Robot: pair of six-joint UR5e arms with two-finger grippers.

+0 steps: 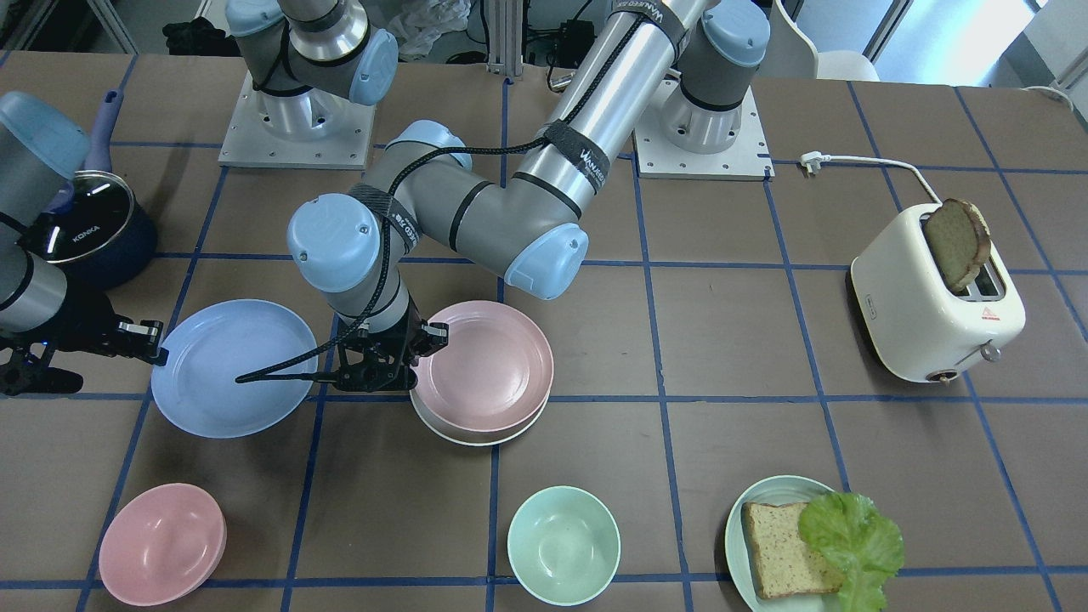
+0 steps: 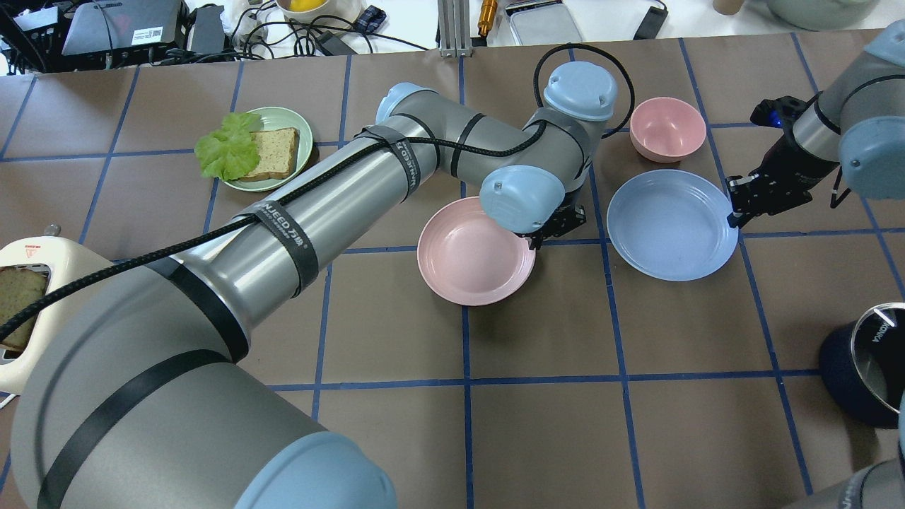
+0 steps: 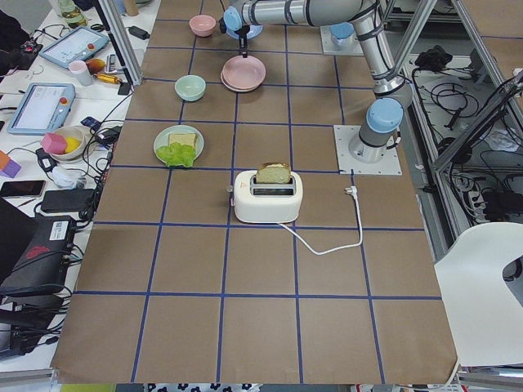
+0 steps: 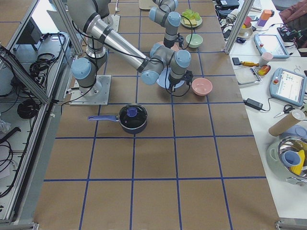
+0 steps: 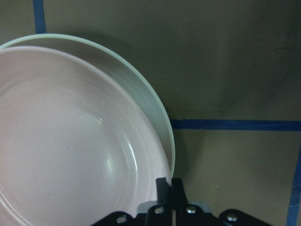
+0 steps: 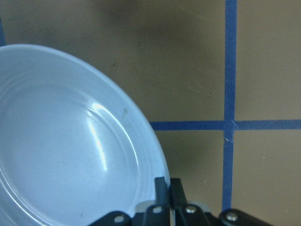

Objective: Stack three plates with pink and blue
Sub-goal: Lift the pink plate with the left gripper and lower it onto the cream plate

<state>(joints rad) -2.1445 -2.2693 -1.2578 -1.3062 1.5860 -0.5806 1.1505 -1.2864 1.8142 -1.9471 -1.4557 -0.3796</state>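
The pink plate [image 1: 489,365] is over the cream-white plate [image 1: 463,435], a little off centre, mid-table. My left gripper [image 1: 422,344] is shut on the pink plate's rim; the left wrist view shows its fingertips [image 5: 165,188] pinched on the pink plate [image 5: 61,141], with the cream-white rim [image 5: 141,94] showing beyond. The light blue plate [image 2: 672,226] is held in the air apart from the other two, on my right side. My right gripper [image 2: 732,215] is shut on its rim, as the right wrist view [image 6: 168,188] shows on the blue plate [image 6: 61,141]. The blue plate is lifted; I cannot tell whether the pink plate is.
A pink bowl [image 1: 161,544] and a mint bowl [image 1: 563,544] stand near the far edge. A pale green plate [image 1: 738,518] holds bread and lettuce. A white toaster [image 1: 935,314] with a bread slice is on my left. A dark lidded pot [image 1: 89,225] sits behind the right arm.
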